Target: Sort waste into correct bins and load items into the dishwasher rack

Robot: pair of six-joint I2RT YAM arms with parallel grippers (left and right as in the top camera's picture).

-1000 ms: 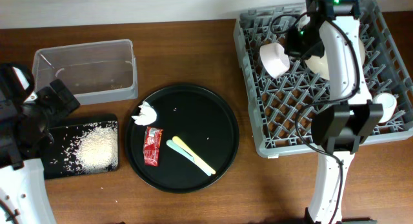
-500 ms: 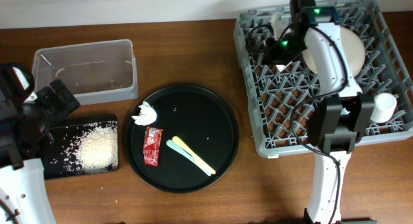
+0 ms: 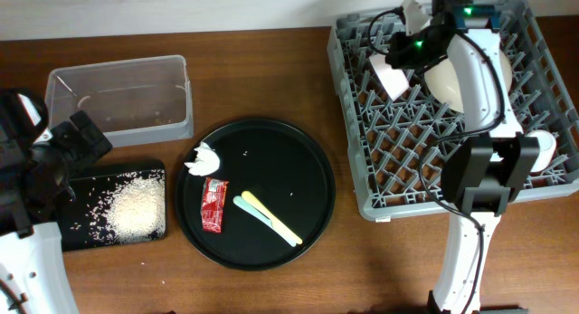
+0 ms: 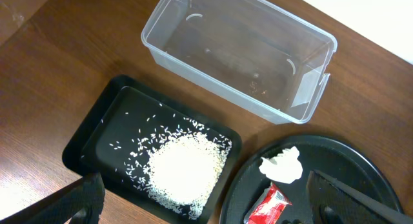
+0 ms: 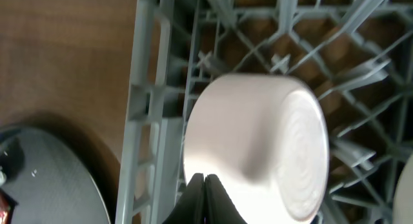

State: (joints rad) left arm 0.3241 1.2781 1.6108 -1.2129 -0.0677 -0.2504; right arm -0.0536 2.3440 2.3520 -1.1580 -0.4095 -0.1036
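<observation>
Nudging the bowl (image 5: 258,146), jaws nearly shut, the right gripper (image 5: 205,188) tips it sideways between pegs in the rack's (image 3: 389,205) back corner, probably to stand it draining, while the left gripper (image 4: 206,201) hangs wide open, empty, over the rice tray (image 4: 77,143).

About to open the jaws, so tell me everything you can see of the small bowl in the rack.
The small bowl is smooth and white with a faint pink cast; no chips show. It lies tipped on its side, its ringed base partly toward the right wrist camera, among the pegs beside the grey rack's left wall, toward the far corner. The right gripper appears shut in front of its lower edge.
</observation>
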